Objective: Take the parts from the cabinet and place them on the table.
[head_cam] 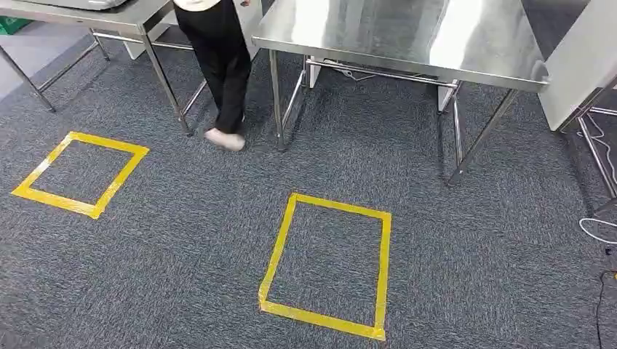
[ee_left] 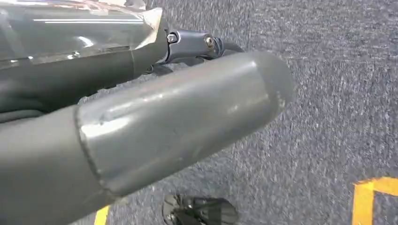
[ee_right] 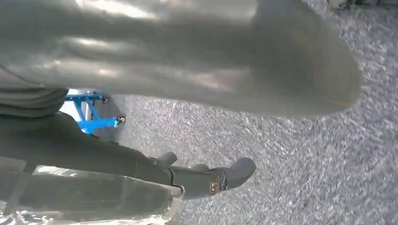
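From the head view I see a steel table [head_cam: 407,36] in the upper middle of the frame, two yellow tape squares [head_cam: 327,265] on grey carpet [head_cam: 182,247], and a person's dark-trousered legs [head_cam: 218,65] at upper left. My left hand [ee_left: 155,122] and right hand [ee_right: 178,70] are both open and empty; no writing is legible.

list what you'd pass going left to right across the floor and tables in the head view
yellow tape square → person's legs → second yellow tape square → steel table → white cable
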Controlling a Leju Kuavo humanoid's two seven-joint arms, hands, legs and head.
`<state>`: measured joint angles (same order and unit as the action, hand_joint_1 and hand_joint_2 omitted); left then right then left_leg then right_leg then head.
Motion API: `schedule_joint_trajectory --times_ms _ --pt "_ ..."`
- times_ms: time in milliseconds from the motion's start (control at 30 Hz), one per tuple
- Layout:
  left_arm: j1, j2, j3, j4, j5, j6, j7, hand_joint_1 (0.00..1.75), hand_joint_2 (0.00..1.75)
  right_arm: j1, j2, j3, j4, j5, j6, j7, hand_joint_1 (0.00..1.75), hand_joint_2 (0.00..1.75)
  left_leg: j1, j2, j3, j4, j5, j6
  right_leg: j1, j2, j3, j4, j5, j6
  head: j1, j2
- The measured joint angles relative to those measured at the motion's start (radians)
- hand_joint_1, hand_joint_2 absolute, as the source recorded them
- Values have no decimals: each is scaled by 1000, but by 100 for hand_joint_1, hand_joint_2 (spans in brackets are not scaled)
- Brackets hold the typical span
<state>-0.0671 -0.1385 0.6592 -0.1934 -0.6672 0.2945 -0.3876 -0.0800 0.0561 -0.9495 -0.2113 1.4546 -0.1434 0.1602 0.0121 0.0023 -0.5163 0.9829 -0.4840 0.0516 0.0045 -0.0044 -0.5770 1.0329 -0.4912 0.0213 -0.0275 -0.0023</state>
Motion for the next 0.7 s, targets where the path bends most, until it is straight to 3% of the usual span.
schedule_joint_trajectory --times_ms 33,67,100,133,167,200,267,300,333,433,467,533,600,633,667,700 --pt "-1 1 0 0 -1 0 -1 0 0 0 2 0 0 0 1 1 0 0 0 1 -10 0 6 8 -4 1 -32 75 -48 -7 10 0" --pt "-1 1 0 0 -2 -3 -1 0 0 0 2 0 0 0 2 3 0 0 -2 1 -18 0 12 7 -7 1 -60 146 -81 -9 10 0" --pt "-1 1 0 0 -5 -5 -1 0 0 0 2 -1 0 -1 1 5 0 0 -3 3 -27 1 18 7 -9 1 -93 234 -117 -6 9 0" --pt "-1 1 0 0 -5 -6 -1 0 0 1 2 -1 0 -1 2 5 0 0 -3 3 -34 1 23 5 -11 1 -105 277 -129 1 11 0" --pt "0 1 0 0 -5 -9 -1 0 0 2 2 -1 0 -2 1 5 0 0 -3 3 -41 2 28 2 -15 1 -91 268 -124 12 9 0" --pt "1 0 0 0 -5 -9 -1 0 0 3 2 -1 0 -2 1 6 0 0 -2 3 -45 2 33 0 -19 1 -50 209 -102 24 11 0" --pt "1 -1 0 0 -5 -9 -1 0 0 1 1 -1 0 -2 1 6 0 0 0 2 -50 3 40 -10 -29 1 72 9 -41 45 11 0" --pt "0 0 0 0 -5 -9 -1 0 0 -1 2 -1 0 -2 2 6 0 0 -4 2 -51 6 43 -16 -36 2 104 -64 -42 43 11 0" --pt "0 1 0 0 -5 -9 -1 0 0 -3 3 -1 0 -2 1 6 0 0 -9 1 -53 9 43 -21 -21 7 100 -65 -31 32 8 0" --pt "-1 2 0 0 -9 -9 -1 0 0 1 4 -2 0 -4 1 7 0 0 -4 1 -55 7 53 -38 -19 7 91 -57 -25 11 4 0" --pt "0 2 0 0 -10 -9 -1 0 0 1 5 -2 0 -6 1 7 0 0 1 0 -61 14 50 -44 -35 6 90 -62 -15 -4 5 0" --pt "0 3 0 0 -11 -10 -3 0 0 0 5 -3 0 -10 0 7 0 0 2 -1 -98 98 -30 -50 -30 3 88 -61 -6 -18 2 0" --pt "0 2 0 0 -14 -10 -11 0 0 1 5 -5 0 -11 0 5 0 0 3 -1 -163 261 -119 -55 -24 0 75 -59 1 -29 2 0" --pt "0 2 0 0 -14 -10 -12 0 0 2 5 -5 0 -9 3 3 0 0 3 -1 -185 323 -138 -57 -21 0 69 -57 4 -31 2 0" --pt "1 2 0 0 -15 -10 -13 0 0 3 5 -5 0 -6 8 0 0 0 3 -1 -183 334 -132 -55 -20 -2 67 -56 5 -29 3 0" --pt "2 2 0 0 -15 -10 -14 0 0 4 5 -5 0 -2 13 -1 0 0 3 -1 -154 295 -103 -53 -19 -5 66 -54 5 -29 2 0"
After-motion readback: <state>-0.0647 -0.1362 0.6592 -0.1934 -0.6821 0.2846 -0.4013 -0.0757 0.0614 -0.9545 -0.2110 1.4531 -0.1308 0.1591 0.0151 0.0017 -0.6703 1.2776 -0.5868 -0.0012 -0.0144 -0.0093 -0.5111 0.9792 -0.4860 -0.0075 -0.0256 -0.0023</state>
